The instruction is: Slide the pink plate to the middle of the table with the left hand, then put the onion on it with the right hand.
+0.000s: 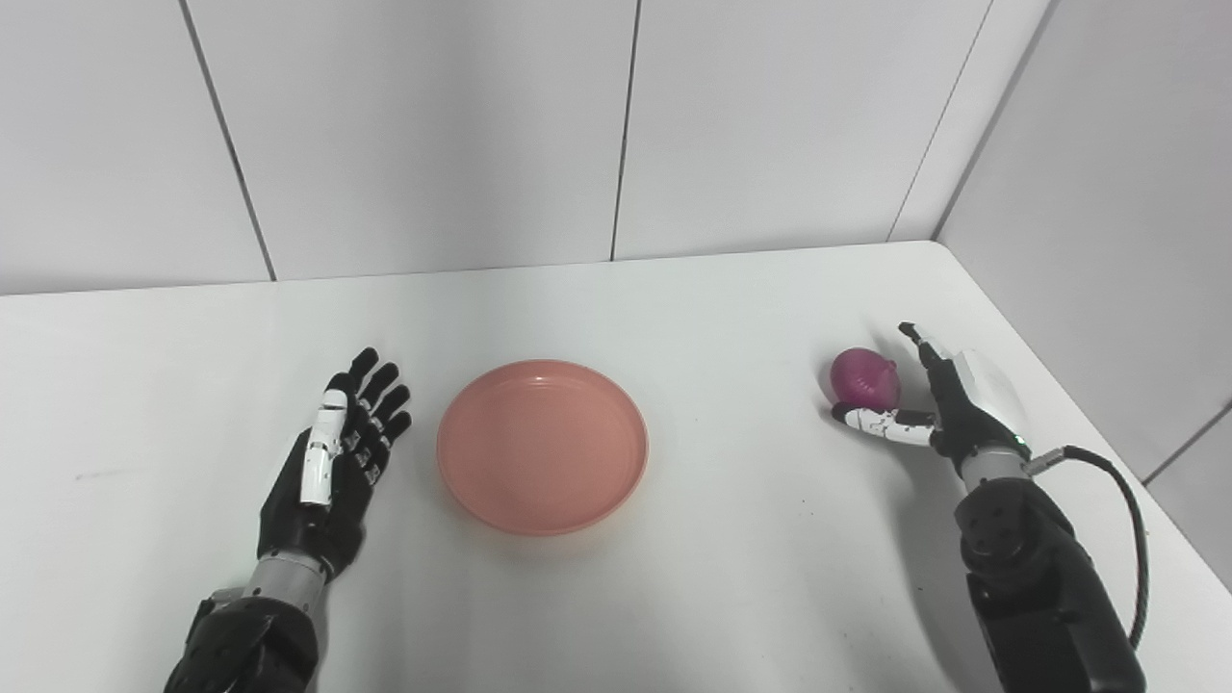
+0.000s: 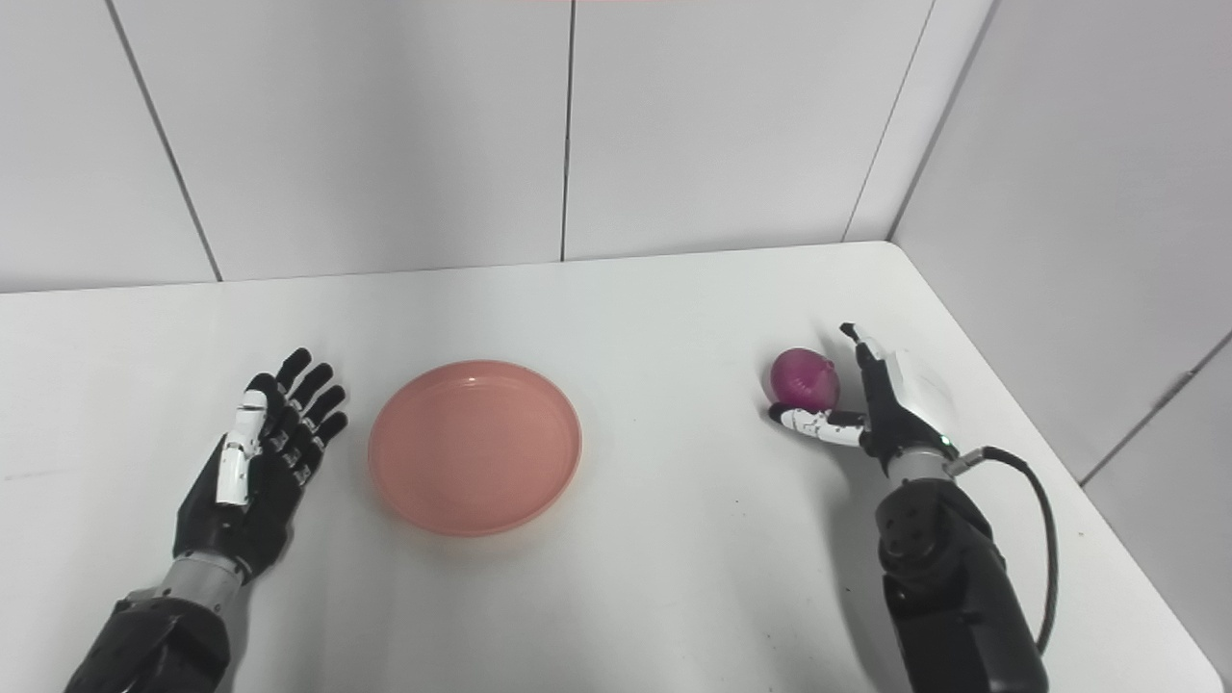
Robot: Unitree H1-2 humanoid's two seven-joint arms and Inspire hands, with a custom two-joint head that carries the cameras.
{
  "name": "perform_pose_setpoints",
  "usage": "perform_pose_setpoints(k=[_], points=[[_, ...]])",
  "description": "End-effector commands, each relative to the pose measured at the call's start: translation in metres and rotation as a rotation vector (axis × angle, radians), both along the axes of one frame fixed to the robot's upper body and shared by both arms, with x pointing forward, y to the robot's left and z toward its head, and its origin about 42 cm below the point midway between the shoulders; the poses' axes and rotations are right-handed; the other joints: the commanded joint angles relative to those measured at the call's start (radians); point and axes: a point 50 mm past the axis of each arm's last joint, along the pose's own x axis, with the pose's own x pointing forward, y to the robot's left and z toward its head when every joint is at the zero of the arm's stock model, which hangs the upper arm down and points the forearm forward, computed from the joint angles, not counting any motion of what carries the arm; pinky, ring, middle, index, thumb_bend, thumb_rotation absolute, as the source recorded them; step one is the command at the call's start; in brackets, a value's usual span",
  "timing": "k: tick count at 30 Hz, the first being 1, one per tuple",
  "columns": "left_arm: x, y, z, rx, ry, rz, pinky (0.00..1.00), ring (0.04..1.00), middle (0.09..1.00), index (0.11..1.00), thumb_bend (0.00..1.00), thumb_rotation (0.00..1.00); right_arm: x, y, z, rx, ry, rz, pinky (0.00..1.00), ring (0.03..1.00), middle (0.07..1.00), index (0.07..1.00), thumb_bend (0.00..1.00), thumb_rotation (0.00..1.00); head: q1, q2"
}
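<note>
Left eye view: one pink plate (image 1: 542, 447), one onion (image 1: 864, 377).

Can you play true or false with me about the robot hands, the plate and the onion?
1. The pink plate has nothing on it. True.
2. The onion is on the plate. False: it sits far to the plate's right, by the right robot hand.
3. The left robot hand is holding the plate. False: it lies open beside the plate, apart from it.
4. The right robot hand's thumb and fingers are open beside the onion. True.
5. The onion is green. False: it is purple.
</note>
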Motion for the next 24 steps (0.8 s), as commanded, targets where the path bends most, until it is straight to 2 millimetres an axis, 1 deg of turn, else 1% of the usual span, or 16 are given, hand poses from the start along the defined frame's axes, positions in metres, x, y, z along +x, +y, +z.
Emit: perform_pose_setpoints(k=[1, 11, 16, 18, 19, 20, 24], points=[[0.002, -0.001, 0.013, -0.010, -0.047, -0.008, 0.97, 0.962, 0.971, 0.960, 0.45, 1.00, 0.009, -0.002, 0.019, -0.021, -0.043, 0.009, 0.81, 0.915, 0.945, 0.949, 1.00, 0.47, 0.001, -0.001], [0.002, -0.001, 0.013, -0.013, -0.046, -0.005, 0.97, 0.960, 0.969, 0.957, 0.45, 1.00, 0.021, -0.001, 0.015, -0.019, -0.021, 0.010, 0.80, 0.892, 0.918, 0.921, 1.00, 0.46, 0.002, 0.003], [0.002, 0.000, 0.013, -0.010, -0.050, -0.007, 0.97, 0.960, 0.970, 0.958, 0.45, 1.00, 0.024, -0.001, 0.015, -0.013, -0.021, 0.009, 0.79, 0.881, 0.907, 0.905, 1.00, 0.44, 0.004, 0.005], [0.002, 0.000, 0.013, -0.013, -0.052, -0.008, 0.97, 0.963, 0.973, 0.963, 0.45, 1.00, 0.024, 0.000, 0.015, -0.008, -0.018, 0.011, 0.77, 0.866, 0.893, 0.893, 1.00, 0.44, 0.003, 0.005], [0.002, 0.000, 0.013, -0.014, -0.052, -0.008, 0.97, 0.961, 0.971, 0.960, 0.45, 1.00, 0.024, 0.000, 0.015, -0.007, -0.015, 0.013, 0.72, 0.825, 0.871, 0.883, 1.00, 0.43, 0.003, 0.006], [0.002, 0.000, 0.013, -0.014, -0.051, -0.007, 0.97, 0.961, 0.970, 0.959, 0.45, 1.00, 0.024, 0.000, 0.016, -0.007, -0.013, 0.014, 0.69, 0.804, 0.858, 0.876, 1.00, 0.43, 0.003, 0.006], [0.002, 0.001, 0.013, -0.011, -0.051, -0.010, 0.97, 0.962, 0.972, 0.961, 0.45, 1.00, 0.022, 0.002, 0.018, -0.012, -0.012, 0.032, 0.66, 0.770, 0.828, 0.856, 1.00, 0.39, 0.004, 0.010]])
